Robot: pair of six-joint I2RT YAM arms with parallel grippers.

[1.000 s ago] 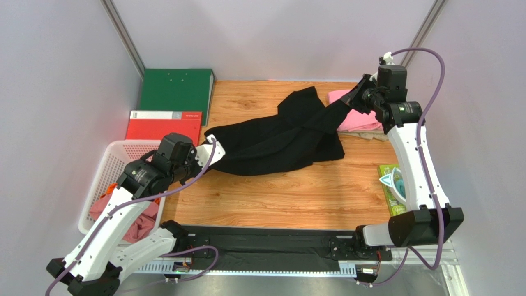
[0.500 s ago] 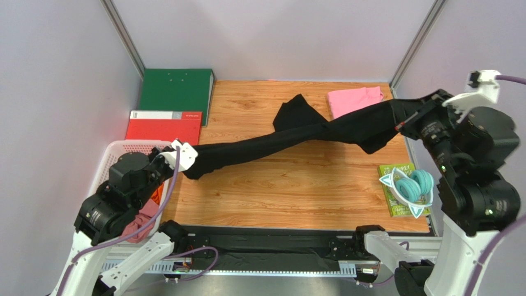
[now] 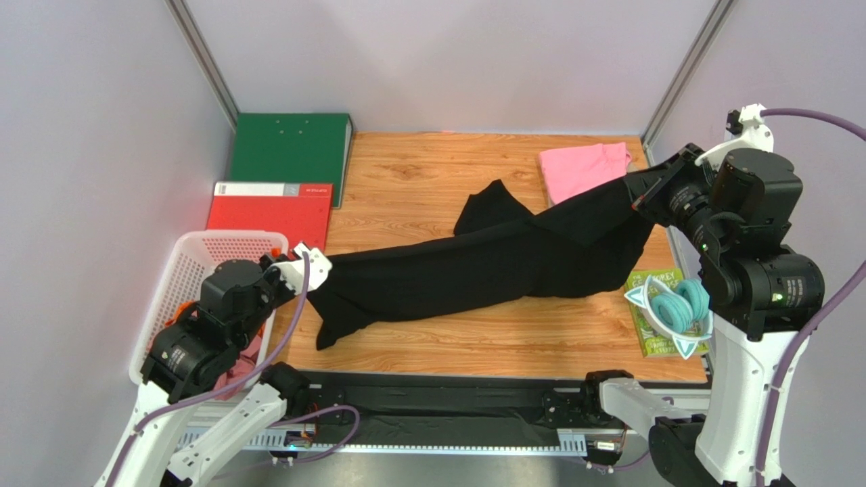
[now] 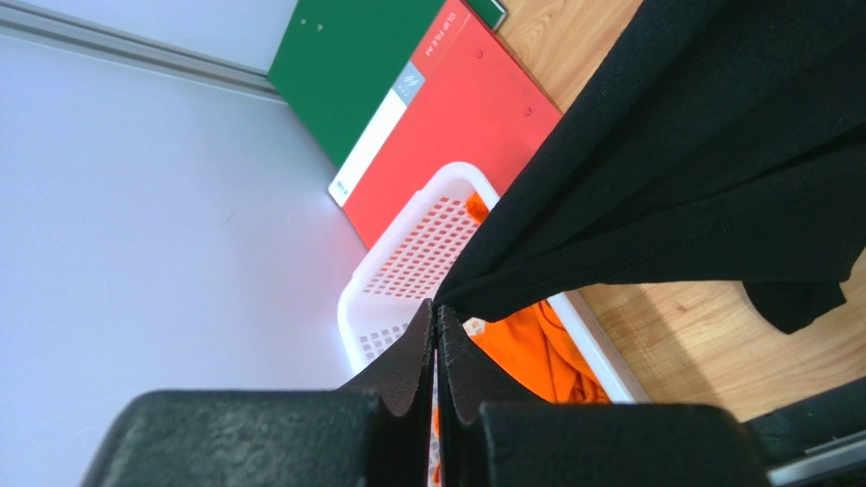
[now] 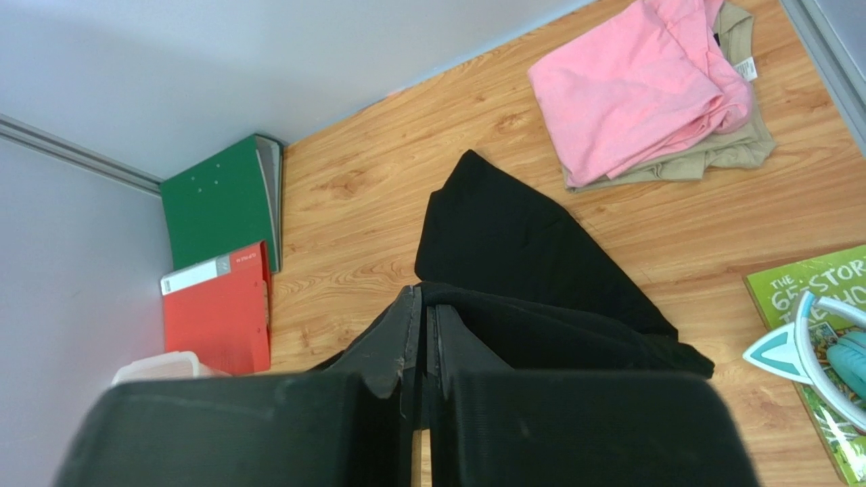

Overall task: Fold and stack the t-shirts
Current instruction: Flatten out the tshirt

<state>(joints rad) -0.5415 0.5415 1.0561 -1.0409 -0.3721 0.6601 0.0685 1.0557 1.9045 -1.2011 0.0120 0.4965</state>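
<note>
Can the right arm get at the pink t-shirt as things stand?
Probably not: the pink t-shirt lies close and uncovered, but the right hand is shut on the black t-shirt stretched to the left hand.

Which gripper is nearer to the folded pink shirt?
Right. The right gripper is just beside the pink shirt; the left gripper is far across the table, by the white basket. Both grip the black shirt.

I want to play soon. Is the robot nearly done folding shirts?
Not yet. Done: the pink shirt lies folded on the beige shirt. In hand: both jaws hold the black shirt stretched out, unfolded. To do: the orange shirt waits in the basket.
</note>
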